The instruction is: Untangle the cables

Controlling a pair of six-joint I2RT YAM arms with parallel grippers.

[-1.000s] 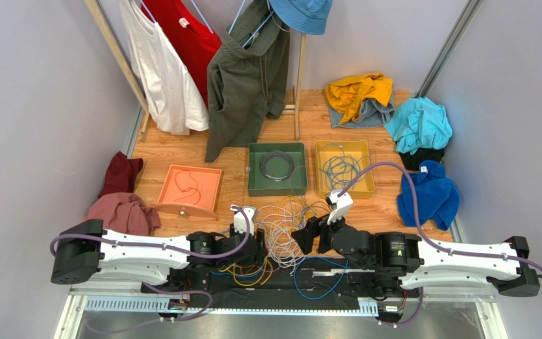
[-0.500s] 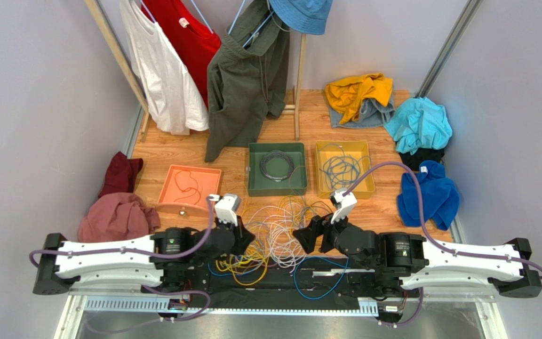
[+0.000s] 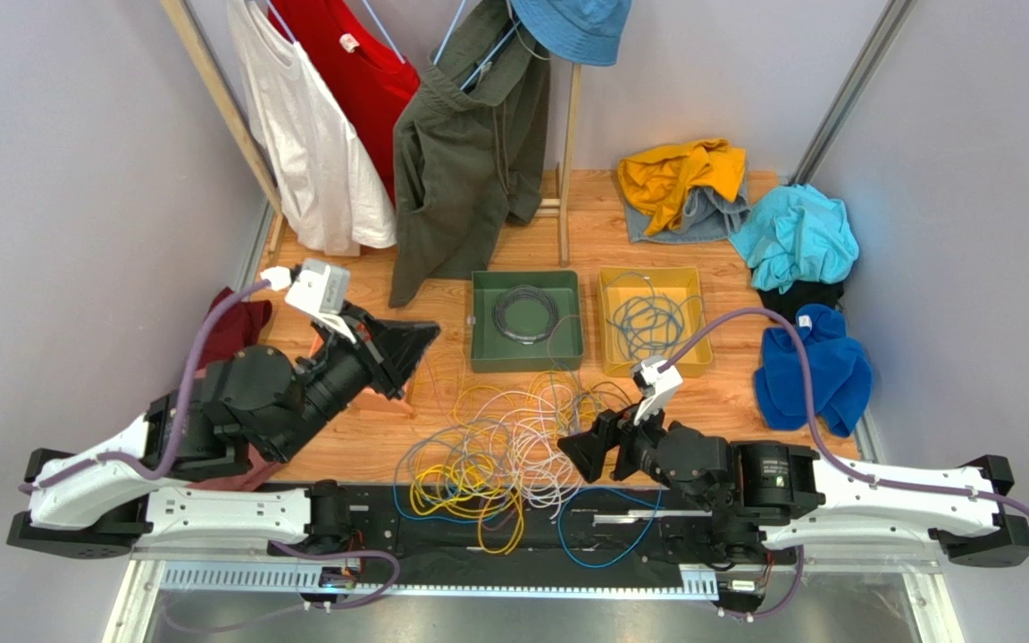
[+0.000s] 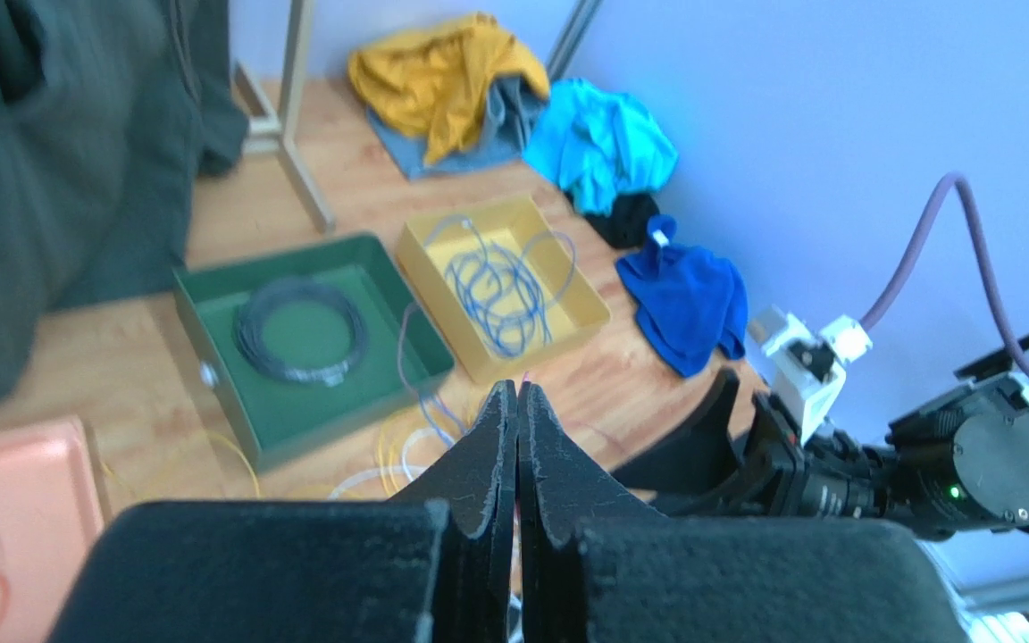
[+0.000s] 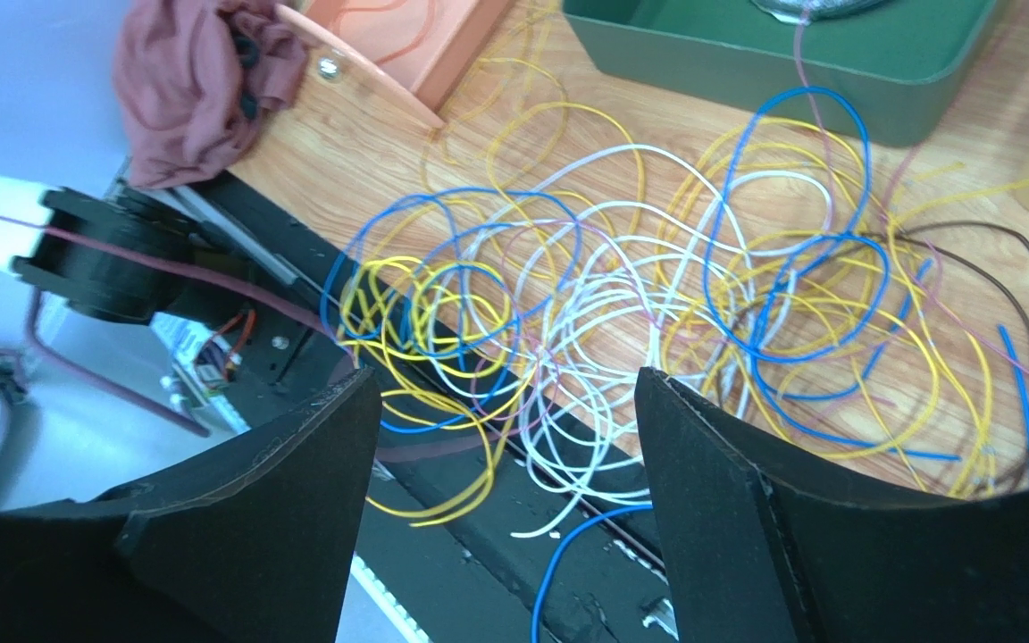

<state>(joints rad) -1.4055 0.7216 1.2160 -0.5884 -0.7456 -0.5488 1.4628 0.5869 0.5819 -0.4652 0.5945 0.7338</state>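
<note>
Your left gripper [image 4: 517, 391] has lifted off the cables [image 3: 507, 449] toward the orange tray [image 4: 24, 496], jaws now pressed together; your right gripper [image 5: 504, 395] stays spread wide over them.

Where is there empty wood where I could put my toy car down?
Bare wood runs behind the green tray and the yellow tray, up to the yellow garment. A smaller patch lies between the yellow tray and the blue cloth, under a lilac hose. In front of the trays it is crowded: the cables sprawl there.
</note>
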